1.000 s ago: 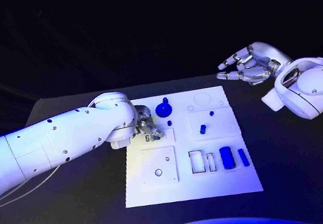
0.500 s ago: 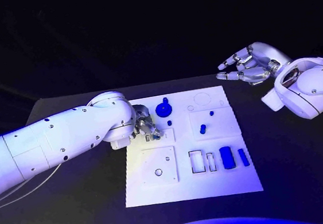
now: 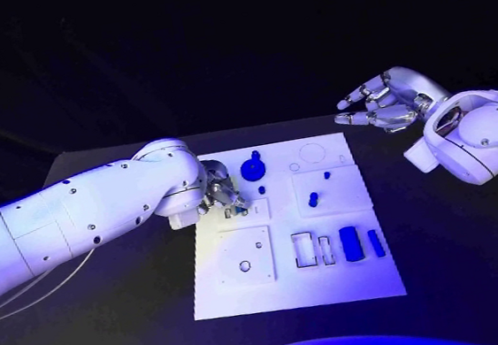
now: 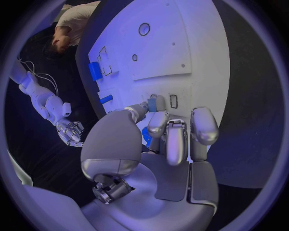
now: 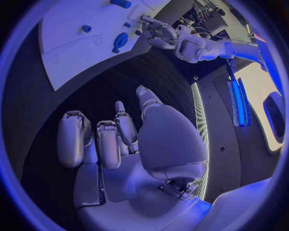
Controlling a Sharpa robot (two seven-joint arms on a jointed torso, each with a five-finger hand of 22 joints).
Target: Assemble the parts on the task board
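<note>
The left hand (image 3: pixel 221 197) is hovering low over the upper left part of the white board (image 3: pixel 298 294), pinching a small blue piece (image 4: pixel 153 104) at its fingertips. The right hand (image 3: pixel 383 103) is hanging over the table (image 3: pixel 120 328) beyond the board's far right corner, fingers loosely spread, holding nothing.

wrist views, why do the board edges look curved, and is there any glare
Left wrist view: fisheye lens bows the task board edges, with bright wash on its surface. Right wrist view: same bending of the task board. Head view: task board edges straight, blue light over the scene, background dark.
</note>
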